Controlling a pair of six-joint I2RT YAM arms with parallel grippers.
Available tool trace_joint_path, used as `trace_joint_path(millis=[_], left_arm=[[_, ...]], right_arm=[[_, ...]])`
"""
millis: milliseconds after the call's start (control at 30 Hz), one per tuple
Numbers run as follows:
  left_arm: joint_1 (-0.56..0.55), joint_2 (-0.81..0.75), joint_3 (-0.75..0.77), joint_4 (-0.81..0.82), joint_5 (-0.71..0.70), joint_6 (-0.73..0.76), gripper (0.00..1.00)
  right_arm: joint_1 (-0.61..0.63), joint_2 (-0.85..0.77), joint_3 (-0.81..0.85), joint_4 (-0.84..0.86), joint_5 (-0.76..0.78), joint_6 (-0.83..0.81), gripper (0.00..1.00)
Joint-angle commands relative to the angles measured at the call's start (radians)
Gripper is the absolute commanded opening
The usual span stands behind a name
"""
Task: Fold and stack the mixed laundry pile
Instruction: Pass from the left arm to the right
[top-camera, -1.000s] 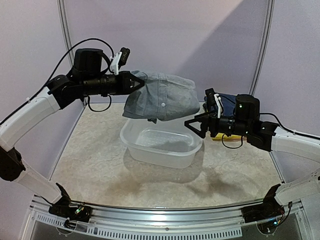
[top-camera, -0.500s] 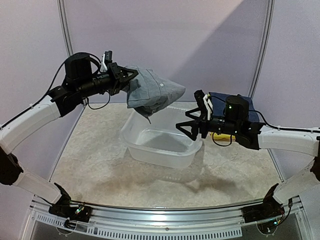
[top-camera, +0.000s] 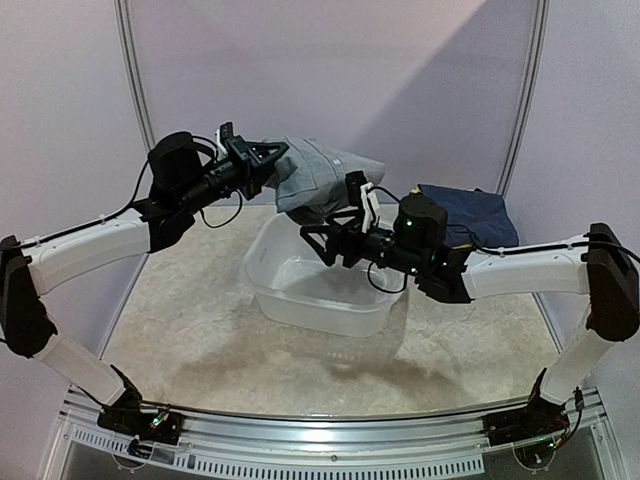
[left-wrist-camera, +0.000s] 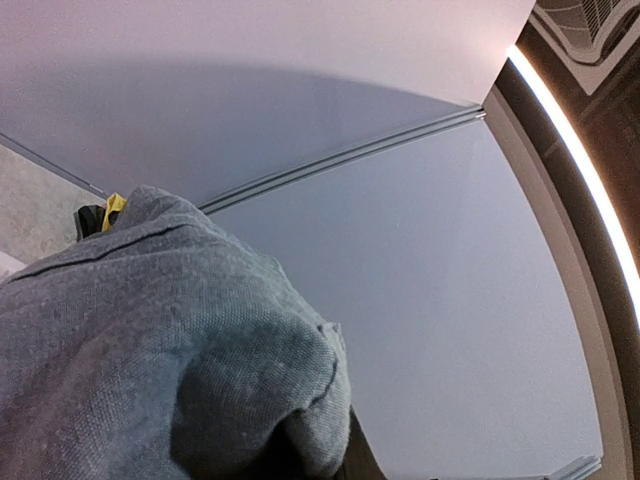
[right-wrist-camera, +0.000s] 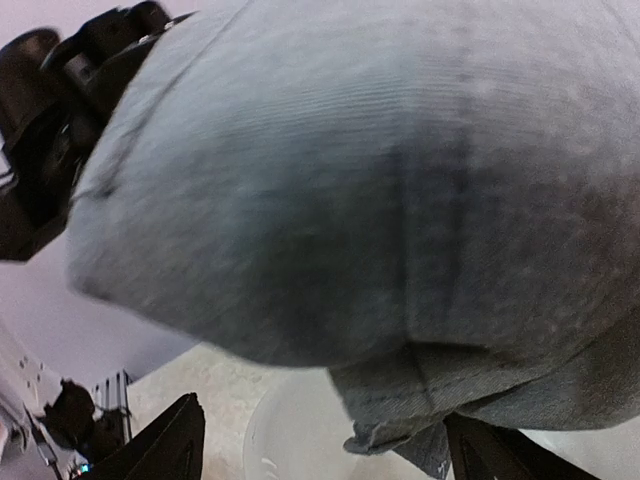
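The left gripper (top-camera: 268, 160) was clenched on one end of a grey garment (top-camera: 325, 180). The garment was held in the air above the white basin (top-camera: 300, 300), apparently so that the cloth would hang free and a second edge could be reached. The right gripper (top-camera: 322, 243) was spread wide, with its fingers (right-wrist-camera: 170, 450) seen to either side of the garment's lower hem and nothing yet pinched. It was judged to be placed there for a second grasp, so that the piece could be stretched flat for folding. A navy garment (top-camera: 470, 212) was left lying on the table (top-camera: 200, 330) at the far right, and a scrap of yellow cloth (left-wrist-camera: 114, 208) was glimpsed past the grey fabric.

Compared with a second earlier, the right gripper had been brought from beside the basin to just under the cloth. The garment, draped broadly then, was bunched closer to the left gripper.
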Motion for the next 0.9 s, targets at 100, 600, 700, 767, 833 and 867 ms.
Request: trace_joint_path(millis=[100, 600, 700, 767, 833, 867], left_arm=[[0.001, 0.025, -0.018, 0.149, -0.001, -0.057, 0.0], [0.024, -0.025, -0.086, 0.084, -0.049, 0.025, 0.06], [0.036, -0.088, -0.08, -0.086, -0.086, 0.163, 0.46], [0.036, -0.125, -0.039, -0.263, -0.131, 0.292, 0.88], [0.037, -0.153, 0.002, -0.443, -0.195, 0.432, 0.99], [0.037, -0.164, 0.018, -0.515, -0.226, 0.498, 0.99]], right_arm=[[0.023, 0.094, 0.096, 0.008, 0.34, 0.158, 0.67], [0.04, 0.026, 0.123, -0.138, 0.527, 0.122, 0.0], [0.041, -0.078, 0.172, -0.252, 0.532, 0.048, 0.0], [0.041, -0.146, 0.245, -0.346, 0.527, -0.01, 0.0], [0.041, -0.196, 0.351, -0.457, 0.52, -0.063, 0.0], [0.041, -0.215, 0.395, -0.498, 0.509, -0.082, 0.0]])
